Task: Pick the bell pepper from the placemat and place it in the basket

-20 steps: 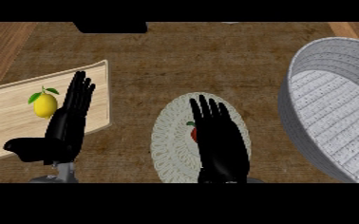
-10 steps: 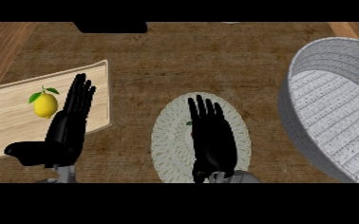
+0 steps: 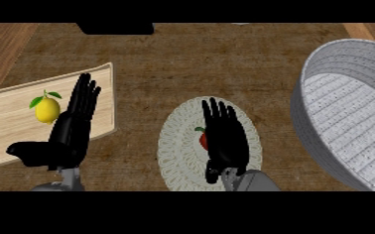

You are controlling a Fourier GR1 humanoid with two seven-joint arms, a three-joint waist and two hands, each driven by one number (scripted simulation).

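Right hand drawn back over bell pepper, round placemat, brown counter

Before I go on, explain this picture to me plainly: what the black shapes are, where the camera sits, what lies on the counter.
The camera looks steeply down from a humanoid robot's head. The black shapes are its hands. The right hand hovers open over a round placemat, mostly hiding a red bell pepper; it holds nothing yet. The left hand rests open over a wooden board beside a lemon. A grey basket stands at the right on the brown counter.
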